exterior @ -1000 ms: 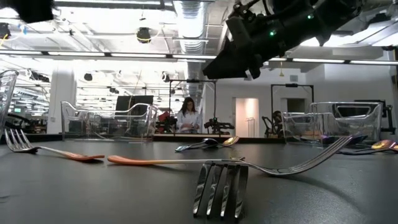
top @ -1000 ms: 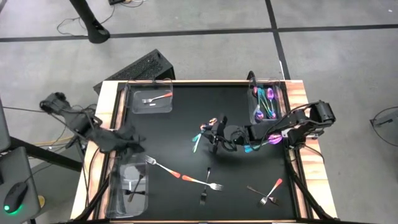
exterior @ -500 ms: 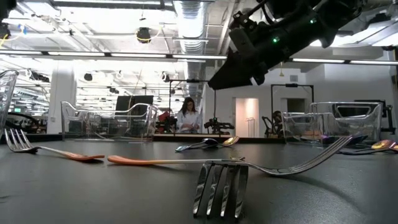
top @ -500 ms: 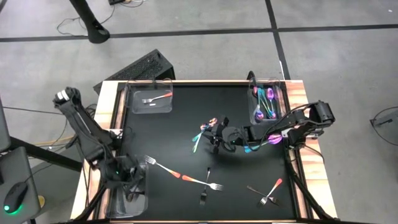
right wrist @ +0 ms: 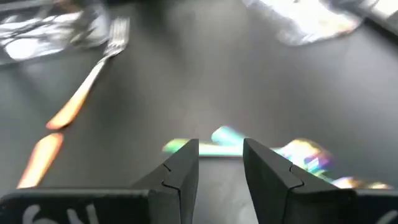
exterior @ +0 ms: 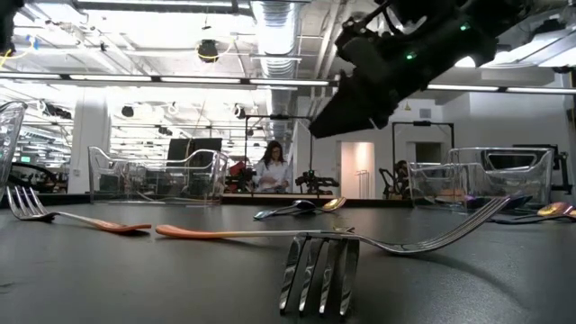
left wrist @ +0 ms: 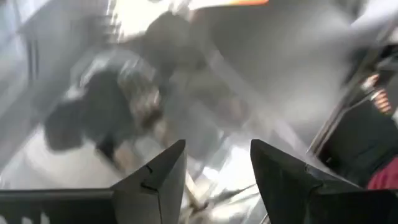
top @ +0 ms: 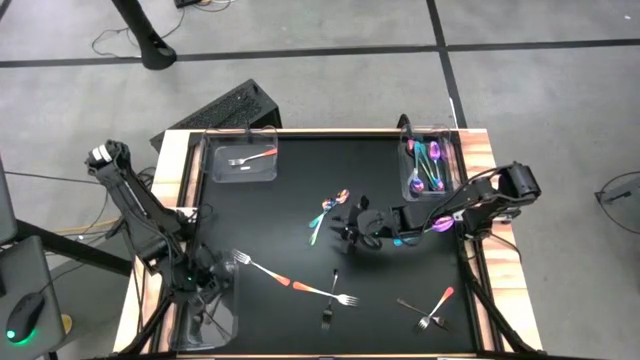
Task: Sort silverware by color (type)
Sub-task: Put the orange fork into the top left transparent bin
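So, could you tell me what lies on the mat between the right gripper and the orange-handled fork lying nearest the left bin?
In the high view, only bare black mat lies between the right gripper and the orange-handled fork.

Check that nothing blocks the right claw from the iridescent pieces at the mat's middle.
Nothing visible does. The right claw hangs part open well above the mat, to the right of the iridescent pieces, with only bare mat between them.
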Robot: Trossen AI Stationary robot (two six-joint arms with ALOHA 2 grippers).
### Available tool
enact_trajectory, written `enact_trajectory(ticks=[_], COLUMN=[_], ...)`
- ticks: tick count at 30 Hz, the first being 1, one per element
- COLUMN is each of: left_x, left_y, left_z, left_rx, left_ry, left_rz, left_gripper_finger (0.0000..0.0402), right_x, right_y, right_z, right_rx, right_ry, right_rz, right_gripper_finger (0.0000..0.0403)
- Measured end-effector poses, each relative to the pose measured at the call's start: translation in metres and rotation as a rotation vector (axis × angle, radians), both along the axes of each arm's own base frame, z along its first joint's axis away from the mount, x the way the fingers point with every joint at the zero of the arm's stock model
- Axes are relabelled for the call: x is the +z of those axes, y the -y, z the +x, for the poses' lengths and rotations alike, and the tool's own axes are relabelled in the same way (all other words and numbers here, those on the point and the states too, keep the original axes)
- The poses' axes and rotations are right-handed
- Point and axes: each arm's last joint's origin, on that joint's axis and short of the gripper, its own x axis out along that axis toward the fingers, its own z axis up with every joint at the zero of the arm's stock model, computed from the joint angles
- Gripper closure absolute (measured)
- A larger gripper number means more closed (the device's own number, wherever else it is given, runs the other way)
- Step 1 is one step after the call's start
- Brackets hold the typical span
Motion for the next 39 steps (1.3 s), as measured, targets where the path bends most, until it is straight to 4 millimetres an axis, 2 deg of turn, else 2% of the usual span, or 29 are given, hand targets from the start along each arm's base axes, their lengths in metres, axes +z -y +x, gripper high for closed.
enact_trajectory(ticks=[6, 10, 14, 17, 22, 26, 30, 36, 39], left_x=[0.016, 0.026, 0.030, 0.029, 0.023, 0.016, 0.006, -0.005, -0.007], left_y=[-0.017, -0.028, -0.034, -0.037, -0.043, -0.051, -0.057, -0.066, -0.071], left_z=[0.005, 0.010, 0.019, 0.028, 0.045, 0.060, 0.074, 0.100, 0.111], left_rx=[-0.034, -0.056, -0.074, -0.097, -0.118, -0.120, -0.136, -0.264, -0.284], left_ry=[0.252, 0.410, 0.483, 0.482, 0.433, 0.372, 0.308, 0.268, 0.295], left_rz=[0.163, 0.332, 0.509, 0.597, 0.702, 0.783, 0.852, 0.845, 0.835], left_gripper_finger=[0.0234, 0.0234, 0.0234, 0.0234, 0.0234, 0.0234, 0.0234, 0.0234, 0.0234], right_x=[-0.007, -0.011, -0.017, -0.023, -0.026, -0.020, -0.014, -0.012, -0.012], right_y=[-0.018, -0.032, -0.045, -0.052, -0.070, -0.086, -0.104, -0.124, -0.134], right_z=[-0.011, -0.017, -0.027, -0.039, -0.068, -0.092, -0.116, -0.154, -0.165], right_rx=[0.107, 0.163, 0.162, 0.115, 0.043, -0.001, 0.036, 0.106, 0.160], right_ry=[-0.129, -0.182, -0.267, -0.396, -0.740, -0.958, -1.116, -1.275, -1.282], right_rz=[0.167, 0.180, 0.206, 0.301, 0.415, 0.382, 0.331, 0.151, 0.112], right_gripper_finger=[0.0257, 0.0257, 0.0257, 0.0257, 0.0257, 0.0264, 0.0278, 0.0289, 0.0289])
